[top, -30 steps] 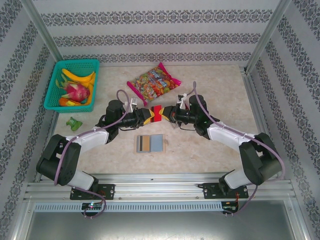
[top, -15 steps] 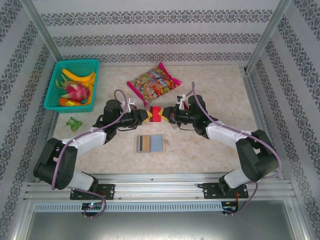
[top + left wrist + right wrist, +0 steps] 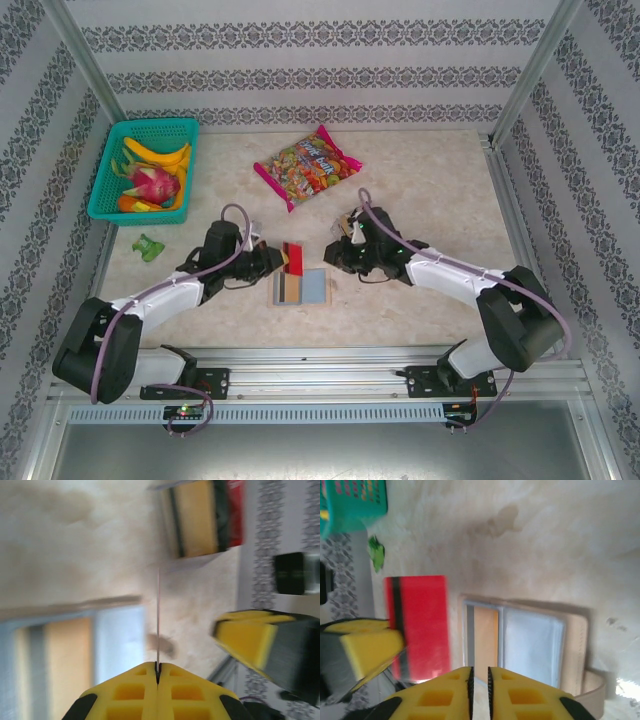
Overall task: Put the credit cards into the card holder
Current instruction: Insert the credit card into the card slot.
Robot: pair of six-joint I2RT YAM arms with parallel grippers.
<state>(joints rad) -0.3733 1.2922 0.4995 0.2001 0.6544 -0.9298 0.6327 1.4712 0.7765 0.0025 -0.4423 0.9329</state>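
The left hand (image 3: 279, 259) is gripping a red card (image 3: 293, 257) at the far edge of the open card holder (image 3: 301, 288), which is lying flat on the surface (image 3: 440, 180). The right hand (image 3: 334, 258) is hovering nearby, apart from the card. A candy bag (image 3: 307, 165) is lying farther back.

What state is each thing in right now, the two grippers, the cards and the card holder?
card holder: lying open on the table.
tan card: tucked in a card holder pocket.
red card: gripped at one end, not yet in the card holder.
left gripper: jaws shut on red card.
right gripper: jaws slightly apart, empty.
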